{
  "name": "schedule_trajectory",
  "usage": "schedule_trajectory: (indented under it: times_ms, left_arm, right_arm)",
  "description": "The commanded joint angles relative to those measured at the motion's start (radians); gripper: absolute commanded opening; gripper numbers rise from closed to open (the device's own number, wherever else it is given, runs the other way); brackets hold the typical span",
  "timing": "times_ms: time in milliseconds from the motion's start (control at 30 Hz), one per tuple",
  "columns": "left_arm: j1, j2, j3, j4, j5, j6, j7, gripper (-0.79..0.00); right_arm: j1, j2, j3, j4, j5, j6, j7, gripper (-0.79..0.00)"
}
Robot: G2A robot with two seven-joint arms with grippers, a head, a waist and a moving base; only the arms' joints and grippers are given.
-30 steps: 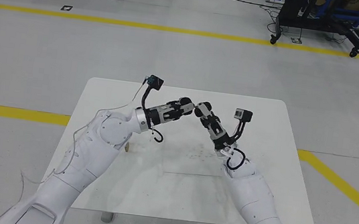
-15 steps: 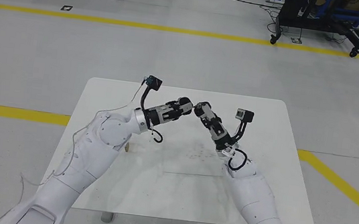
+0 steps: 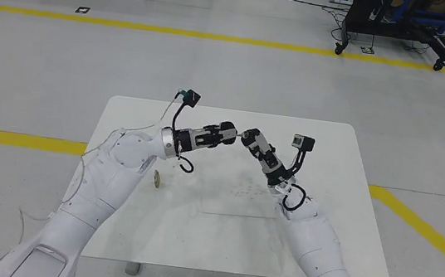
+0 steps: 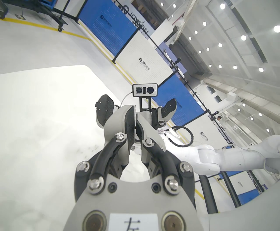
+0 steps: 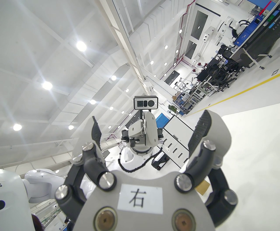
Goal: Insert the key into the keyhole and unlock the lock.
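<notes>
Facing tip to tip above the white worktop (image 3: 319, 234) toward 12 o'clock, the left hand (image 4: 133, 116) is pinched narrow. The right hand (image 5: 151, 122) gapes wide.

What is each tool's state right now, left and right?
Left tool: closed; whether it pinches anything cannot be told.
Right tool: open, holding nothing.
</notes>
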Motion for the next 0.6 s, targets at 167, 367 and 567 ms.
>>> schedule_trajectory:
  times_ms: [167,367,567]
  left_arm:
    - [-0.015,0.011,-0.022,-0.013,0.02,0.03,-0.068,-0.785]
    - [-0.015,0.011,-0.022,-0.013,0.02,0.03,-0.068,-0.785]
    - [0.025,0.029,-0.076,-0.039,0.027,0.052,-0.056,-0.785]
  right_arm:
    - [0.0,0.0,0.0,0.0,0.0,0.0,0.0,0.0]
    - [0.0,0.0,0.0,0.0,0.0,0.0,0.0,0.0]
    - [-0.01,0.007,-0.01,-0.046,0.086,0.098,0.094,0.0]
